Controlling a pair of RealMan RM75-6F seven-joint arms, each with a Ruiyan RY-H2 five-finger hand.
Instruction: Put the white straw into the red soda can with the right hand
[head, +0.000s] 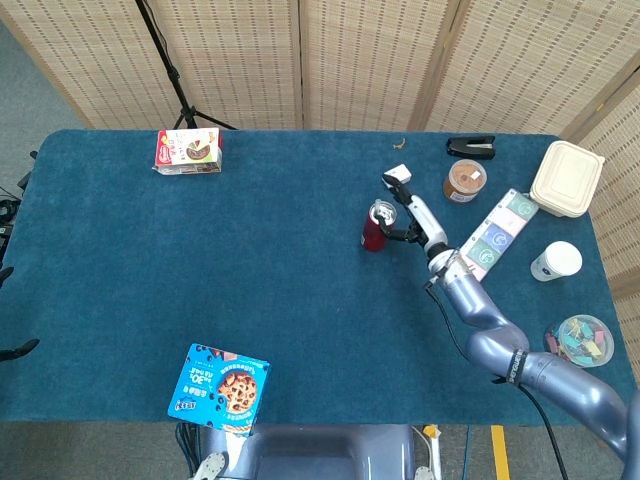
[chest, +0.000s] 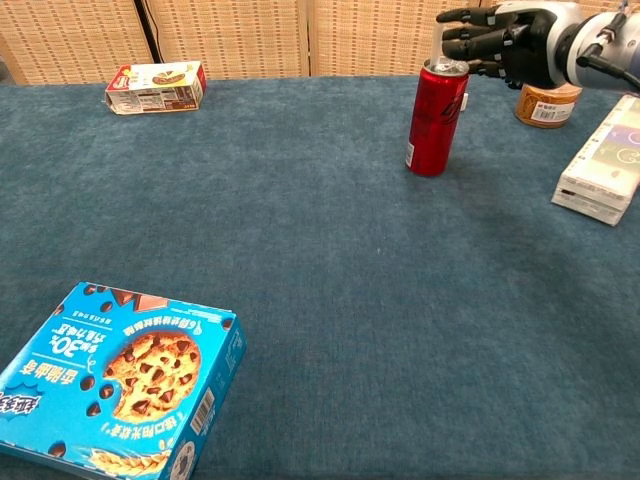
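Note:
The red soda can (chest: 435, 118) stands upright on the blue table, also seen from above (head: 375, 228). A thin white straw (chest: 441, 45) rises from its top opening. My right hand (chest: 500, 40) hovers just above and to the right of the can top with its fingers spread, the fingertips close beside the straw and nothing held in them. In the head view the right hand (head: 410, 218) sits right of the can, whose silver top shows uncovered. The left hand's fingertips appear at the left edge of the head view.
A brown jar (head: 465, 180), a flat white box (head: 497, 233), a lidded food container (head: 566, 178) and a white cup (head: 556, 261) stand right of the can. A cookie box (chest: 115, 375) lies at the near left, a small carton (chest: 155, 87) at the far left.

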